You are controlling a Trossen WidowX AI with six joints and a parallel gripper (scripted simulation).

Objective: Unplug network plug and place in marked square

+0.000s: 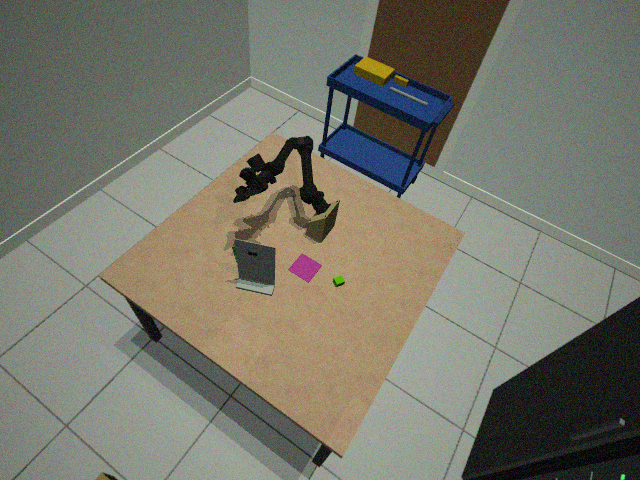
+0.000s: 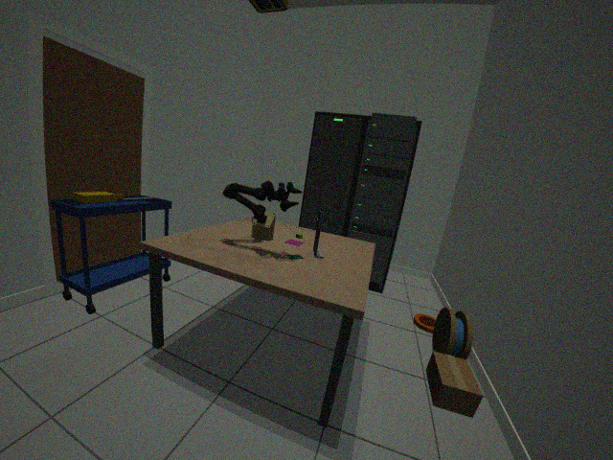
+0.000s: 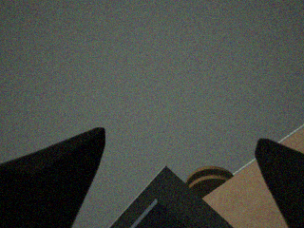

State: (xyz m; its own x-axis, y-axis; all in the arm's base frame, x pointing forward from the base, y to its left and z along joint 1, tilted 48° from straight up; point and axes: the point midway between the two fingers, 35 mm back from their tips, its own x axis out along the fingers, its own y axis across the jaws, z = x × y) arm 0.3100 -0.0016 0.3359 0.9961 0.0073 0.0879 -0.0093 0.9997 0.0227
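Observation:
The upright grey panel [image 1: 262,268] [image 2: 317,232] stands on its foot; its dark corner [image 3: 166,190] shows low in the wrist view. Two small dark openings [image 1: 252,253] show near its top. The plug cannot be made out; the panel's arm-facing side is hidden in the top view. A flat magenta square [image 1: 305,267] [image 2: 294,242] lies on the table beside the panel. A flat green patch [image 1: 234,252] [image 2: 295,257] lies behind the panel, partly hidden in the top view. My gripper [image 2: 298,197] [image 3: 180,141] is open and empty, in the air on the panel's arm side, higher than its top.
A small green cube [image 1: 338,281] [image 2: 299,236] lies near the magenta square. The arm's tan base block [image 1: 321,227] [image 2: 263,228] stands on the table [image 1: 330,351] [image 2: 208,249]. A blue cart [image 1: 372,149] [image 2: 116,269] stands beyond the table edge, and dark racks [image 2: 331,172] stand behind.

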